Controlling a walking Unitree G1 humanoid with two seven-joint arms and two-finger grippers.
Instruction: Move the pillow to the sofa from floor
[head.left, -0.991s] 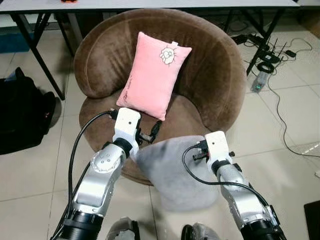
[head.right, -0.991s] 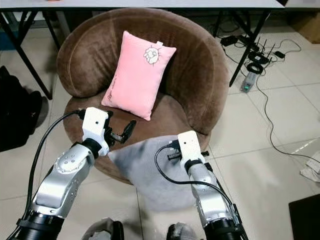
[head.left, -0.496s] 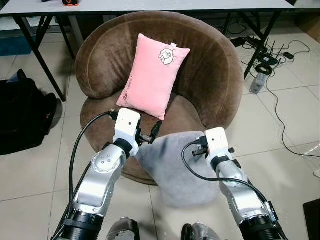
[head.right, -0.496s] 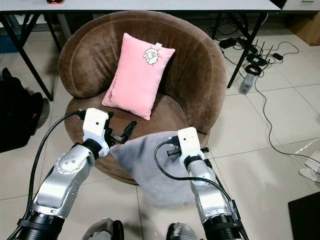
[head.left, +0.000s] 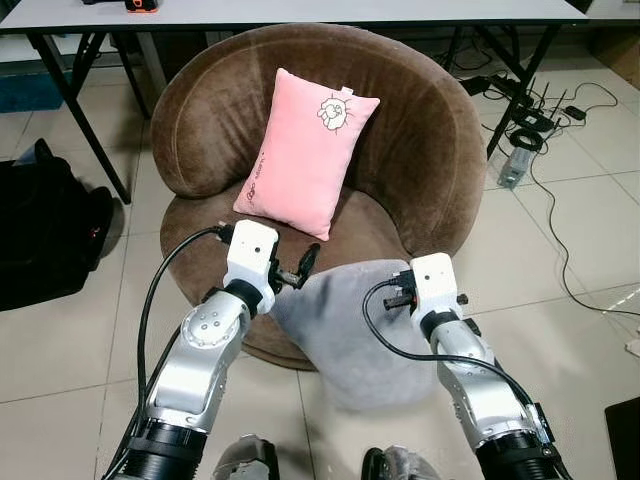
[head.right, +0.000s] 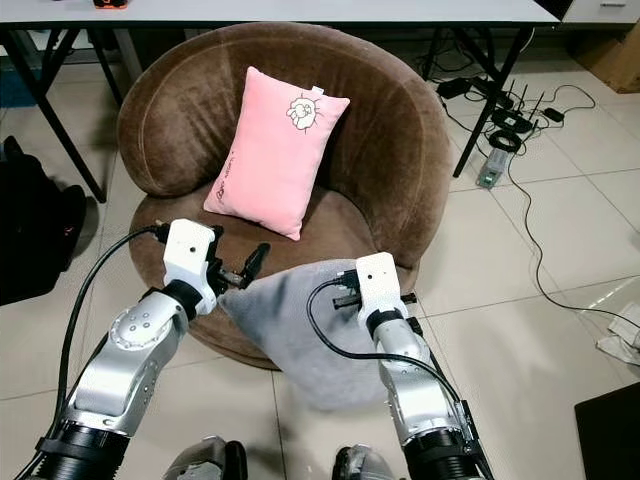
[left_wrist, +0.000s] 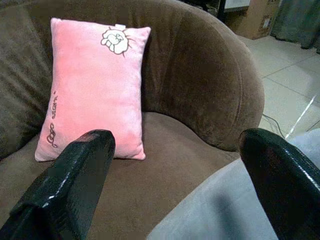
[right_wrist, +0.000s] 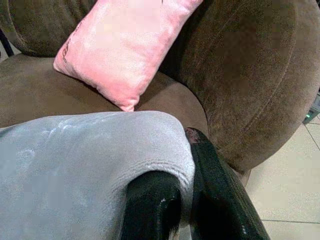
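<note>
Pinching one corner, the right gripper holds the soft grey fabric pillow at the round brown plush sofa's front edge; the left gripper gapes empty beside it. Risk: that small corner grip slips, dropping it floorward. Script on the sofa's pink pillow is hard to read.

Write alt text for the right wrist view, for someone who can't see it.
Two black fingers pinch the corner of a grey pillow held just in front of a brown round sofa. A pink pillow leans against the sofa's backrest, and pale floor tiles show beside it.
</note>
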